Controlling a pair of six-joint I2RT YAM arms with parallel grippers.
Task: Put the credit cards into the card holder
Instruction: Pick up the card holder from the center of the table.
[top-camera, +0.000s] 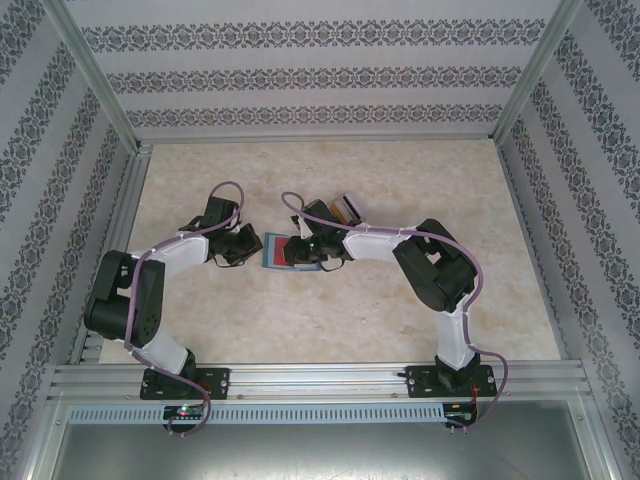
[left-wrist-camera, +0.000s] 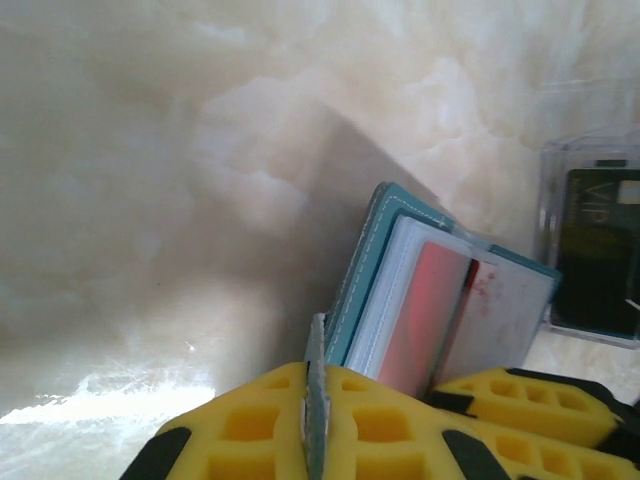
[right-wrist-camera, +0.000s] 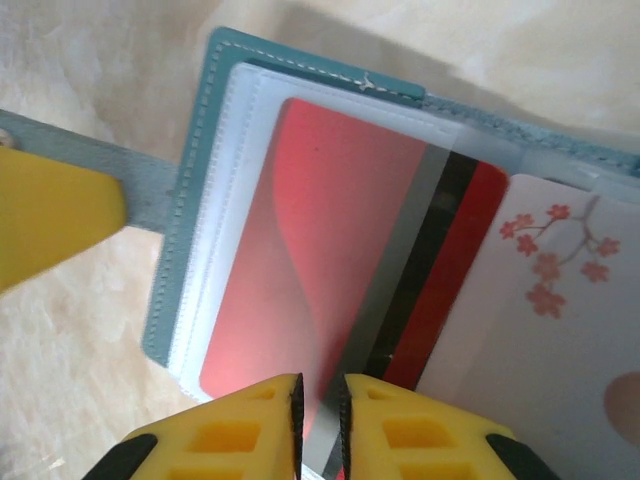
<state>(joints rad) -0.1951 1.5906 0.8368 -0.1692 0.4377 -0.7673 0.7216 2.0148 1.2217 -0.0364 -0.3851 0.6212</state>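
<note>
The teal card holder (right-wrist-camera: 190, 200) lies open on the table, between the two grippers in the top view (top-camera: 274, 252). A red credit card (right-wrist-camera: 330, 230) sits inside its clear sleeve, dark stripe toward the spine. Beside it lies a white card with pink blossoms (right-wrist-camera: 560, 330). My left gripper (left-wrist-camera: 315, 365) is shut on the holder's grey-teal strap tab (left-wrist-camera: 317, 340); one of its yellow fingers (right-wrist-camera: 50, 215) shows at the left of the right wrist view. My right gripper (right-wrist-camera: 320, 385) hovers over the red card's lower edge, jaws a narrow gap apart with nothing between them.
A clear plastic tray (left-wrist-camera: 590, 250) holding a dark card stands just behind the holder, at the right arm's far side (top-camera: 345, 208). The pale marble tabletop (top-camera: 420, 180) is walled by patterned panels and an aluminium frame. Open surface lies at the back and sides.
</note>
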